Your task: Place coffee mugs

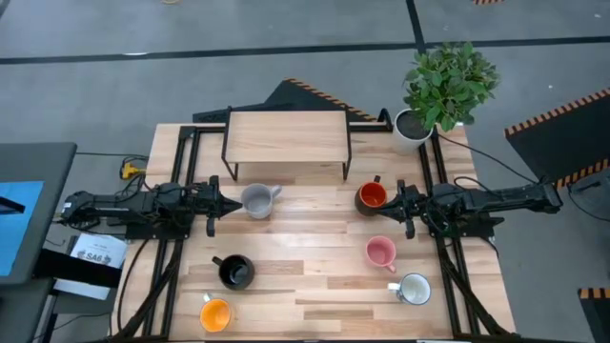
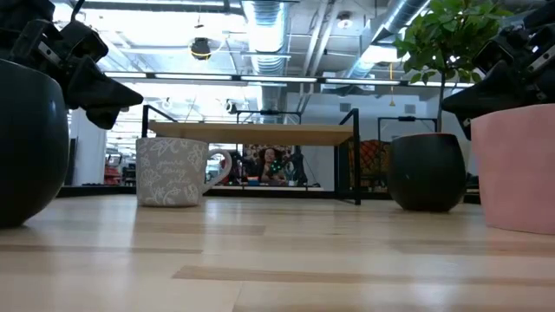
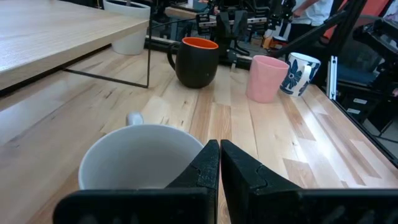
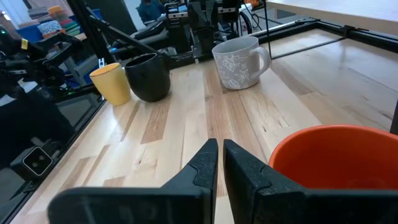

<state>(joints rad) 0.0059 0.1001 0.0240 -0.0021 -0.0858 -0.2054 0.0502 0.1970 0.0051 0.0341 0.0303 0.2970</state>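
- Hovering just left of the grey patterned ceramic mug (image 1: 255,200), the left gripper (image 1: 221,202) has its fingers pressed together, holding nothing;
- standing before the wooden shelf (image 1: 286,136), the dark mug with the red-orange inside (image 1: 371,196) sits just left of the right gripper (image 1: 398,202), fingers likewise closed and empty.

A low wooden shelf on a black metal frame (image 1: 287,139) stands at the far middle of the light wooden table (image 1: 315,272); a leafy green plant in a white pot (image 1: 440,90) stands to its right.
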